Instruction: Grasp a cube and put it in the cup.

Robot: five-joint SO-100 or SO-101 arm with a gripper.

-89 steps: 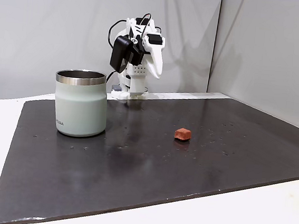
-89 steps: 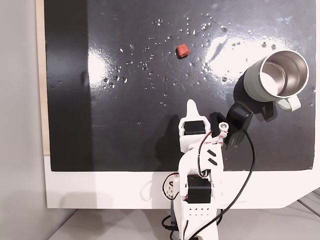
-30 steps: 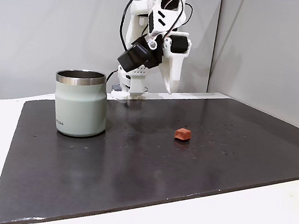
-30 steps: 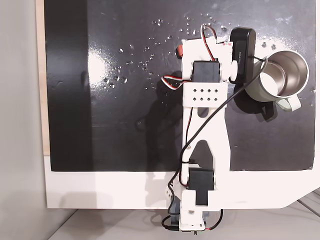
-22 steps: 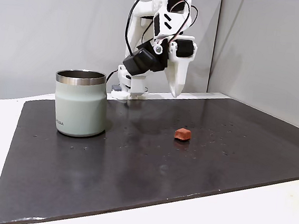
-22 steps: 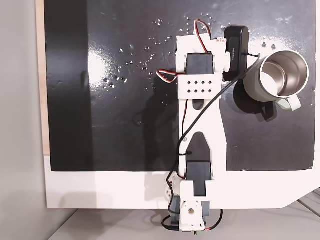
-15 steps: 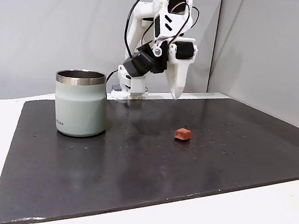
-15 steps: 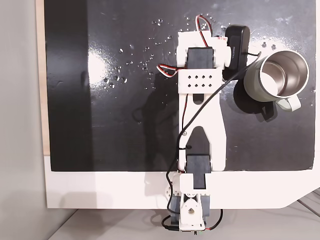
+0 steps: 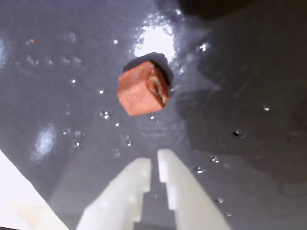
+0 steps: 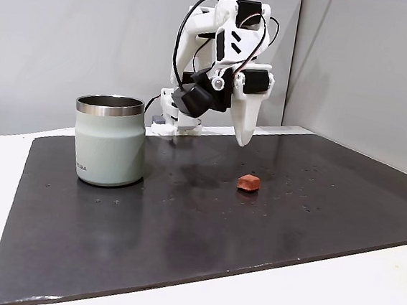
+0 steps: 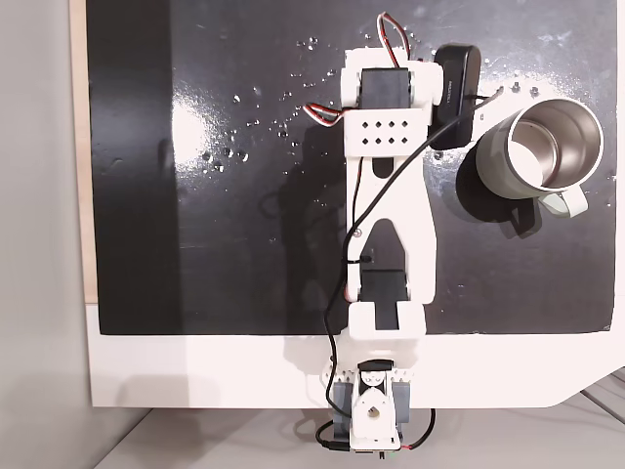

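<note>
The small reddish-brown cube (image 9: 143, 88) lies on the dark mat, seen in the wrist view just beyond my white fingertips. My gripper (image 9: 154, 163) is shut with only a thin slit between the fingers, and it holds nothing. In a fixed view the gripper (image 10: 243, 139) points down and hovers above and slightly behind the cube (image 10: 249, 182). The sage-green cup (image 10: 110, 146) stands upright at the left of that view, well apart from the cube. From above, the cup (image 11: 491, 168) shows its steel inside, and my arm (image 11: 389, 195) hides the cube.
A black mat (image 10: 181, 230) speckled with small droplets covers most of the white table (image 11: 244, 376). Grey wall panels stand behind the arm's base (image 10: 176, 125). The black wrist camera (image 11: 451, 83) hangs close to the cup's rim.
The arm has unfolded and reached out across the mat, bringing the gripper forward and lower over the cube. Cube and cup have not moved.
</note>
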